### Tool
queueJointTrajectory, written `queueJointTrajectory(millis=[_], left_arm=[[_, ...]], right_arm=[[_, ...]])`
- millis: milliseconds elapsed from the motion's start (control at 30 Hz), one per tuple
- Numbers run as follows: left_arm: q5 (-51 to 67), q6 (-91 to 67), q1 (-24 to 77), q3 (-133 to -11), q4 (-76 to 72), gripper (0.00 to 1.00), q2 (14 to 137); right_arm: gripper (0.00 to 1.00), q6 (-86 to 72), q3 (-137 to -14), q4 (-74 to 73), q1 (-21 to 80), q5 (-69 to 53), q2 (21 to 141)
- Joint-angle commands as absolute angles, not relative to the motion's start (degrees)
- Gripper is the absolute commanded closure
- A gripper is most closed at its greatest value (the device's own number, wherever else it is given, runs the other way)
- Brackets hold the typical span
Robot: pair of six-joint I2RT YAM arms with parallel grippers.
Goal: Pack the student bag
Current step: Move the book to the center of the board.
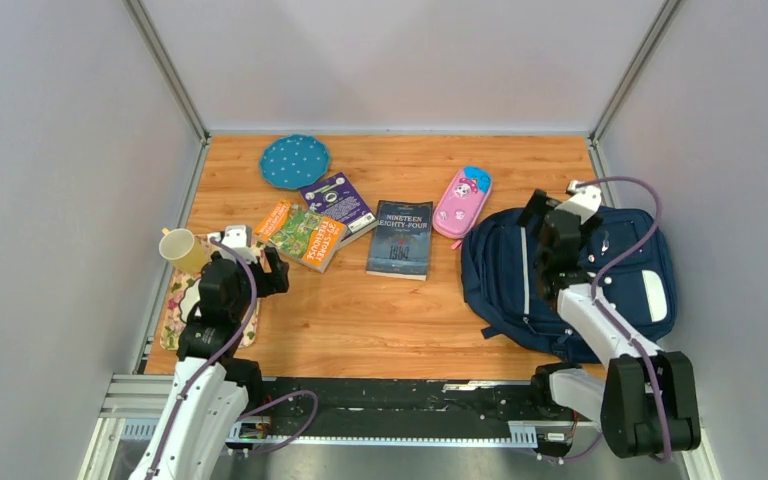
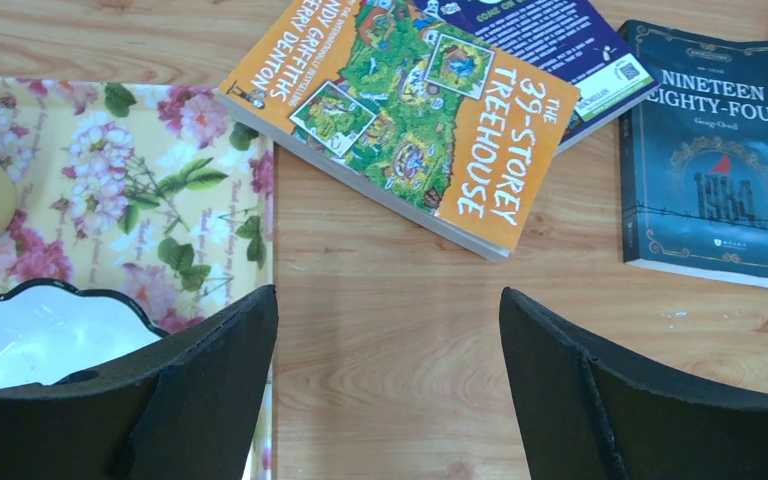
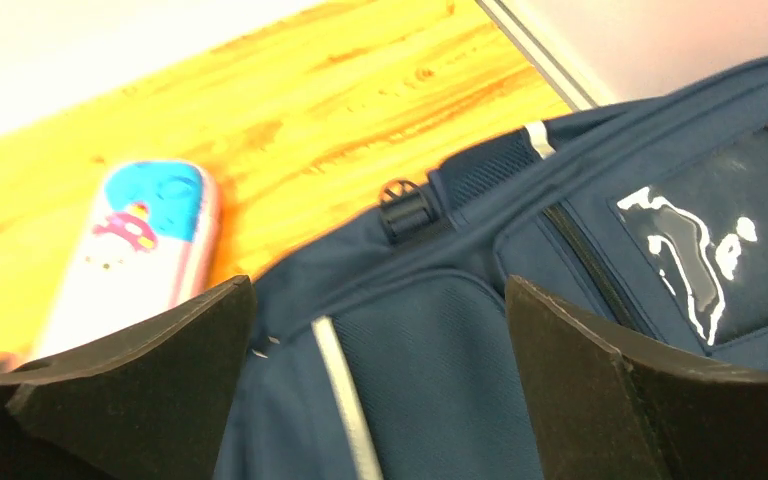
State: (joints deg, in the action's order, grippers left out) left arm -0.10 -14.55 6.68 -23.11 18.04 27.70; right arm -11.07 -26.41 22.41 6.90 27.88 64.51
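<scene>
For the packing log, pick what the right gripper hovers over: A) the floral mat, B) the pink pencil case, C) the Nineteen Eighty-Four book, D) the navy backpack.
D: the right gripper, open, frames the student bag; the pencil case lies off to one side.

Navy cloth student bag [image 1: 560,280], glossy wooden table [image 1: 380,310]

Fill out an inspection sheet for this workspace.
Surface: wooden table, no spills seen.
Job's things: student bag lying flat at the right.
Clutter: pink pencil case, Nineteen Eighty-Four, 39-Storey Treehouse, purple book, teal dotted round item; yellow cup and white dish on floral mat.
Hands: left hand open, empty, beside the mat; right hand open, empty, over the bag.
Cables: purple cable along each arm, no snag seen.
Surroundings: grey walls; otherwise nothing seen.
</scene>
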Motion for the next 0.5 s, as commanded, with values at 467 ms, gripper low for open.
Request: queueJointTrajectory(millis=[467], left_arm=[[-3.8, -20.0, 6.7, -25.7, 27.1, 0.11, 31.3]], right_arm=[[0.00, -27.5, -43.0, -12.5, 8.4, -8.7, 51.2]])
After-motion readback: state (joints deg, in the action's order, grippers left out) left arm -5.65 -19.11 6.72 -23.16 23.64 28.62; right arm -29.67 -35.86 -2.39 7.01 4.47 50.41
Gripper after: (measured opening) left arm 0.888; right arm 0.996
